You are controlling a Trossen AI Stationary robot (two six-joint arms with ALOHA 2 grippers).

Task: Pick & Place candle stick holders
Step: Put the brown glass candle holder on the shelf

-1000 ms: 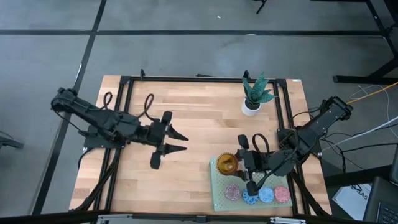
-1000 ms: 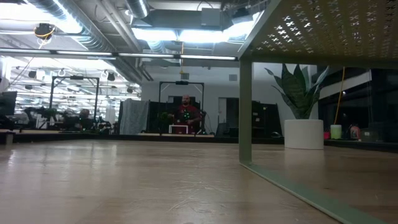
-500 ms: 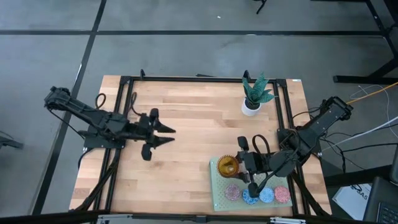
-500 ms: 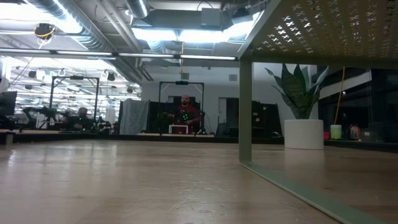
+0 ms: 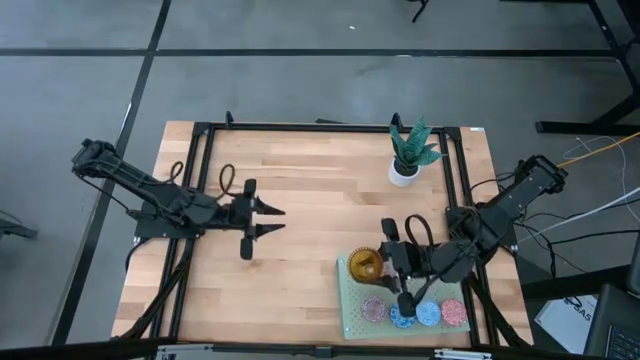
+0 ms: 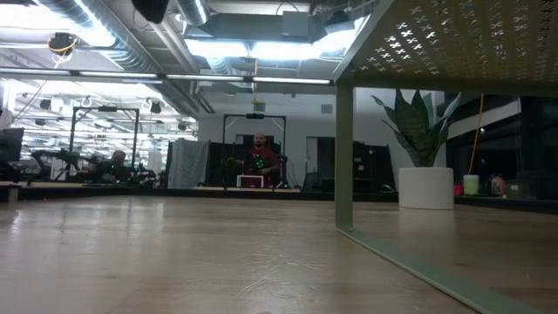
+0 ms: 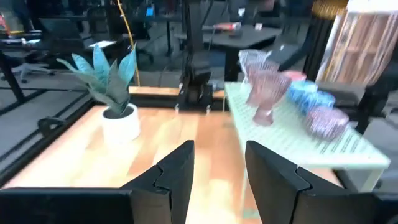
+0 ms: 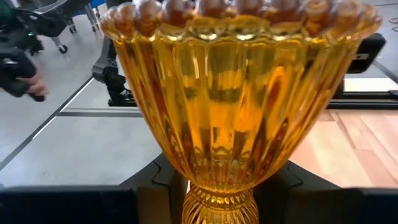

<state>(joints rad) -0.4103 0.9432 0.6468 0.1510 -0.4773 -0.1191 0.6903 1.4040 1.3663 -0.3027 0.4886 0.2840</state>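
Left claw (image 5: pixel 277 220) hangs over the bare wood of the counter (image 5: pixel 300 180), fingers spread, nothing in them. Further right, the white-potted plant (image 5: pixel 408 155) stands near the back edge. Right claw (image 5: pixel 385 262) is clamped on the amber candle holder (image 5: pixel 364 265), held above the pale green perforated stand (image 5: pixel 350 300); pink and blue holders (image 5: pixel 428 314) line its front.

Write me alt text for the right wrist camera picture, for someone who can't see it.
A ribbed amber glass candle stick holder with a beaded rim fills the picture, its stem standing between the right gripper's two dark fingers. Behind it lie a grey floor and, to one side, the edge of the wooden table.
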